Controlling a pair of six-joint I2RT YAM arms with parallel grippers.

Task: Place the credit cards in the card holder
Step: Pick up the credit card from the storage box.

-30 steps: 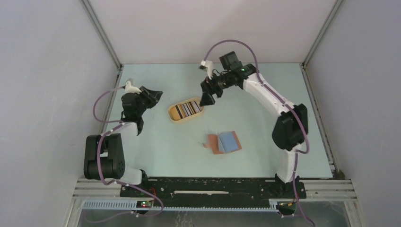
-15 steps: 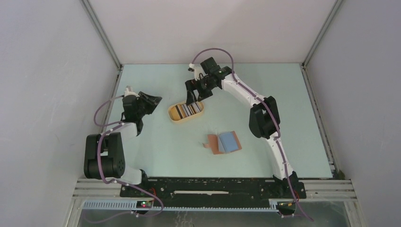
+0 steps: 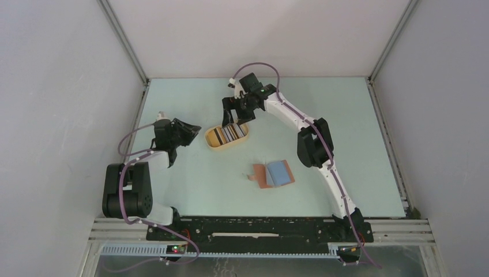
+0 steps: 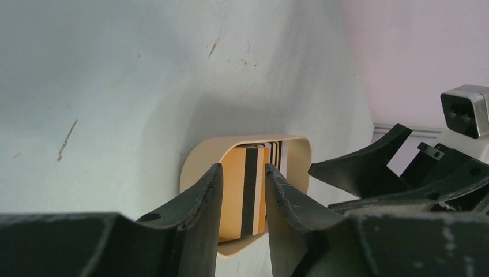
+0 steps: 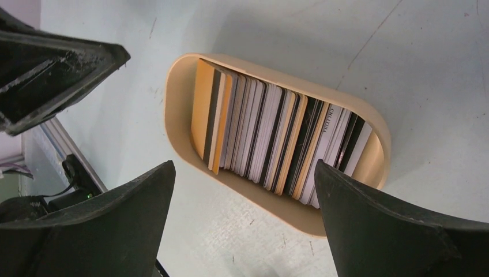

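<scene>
Nearest the arm bases, the card holder [image 3: 274, 174] lies open and flat on the pale surface [image 3: 357, 133], well apart from both claws. Farther back, the left claw [image 4: 243, 172] hangs just left of the oval tan tray [image 3: 209, 138], jaws slightly parted with nothing between them. The credit cards [image 5: 271, 144] stand on edge in the tray, and above it the right claw [image 5: 242, 167] is spread wide and empty

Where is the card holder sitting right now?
In the top view the card holder lies open on the table, just right of centre, apart from the oval tan tray and closer to the near edge than it.
</scene>
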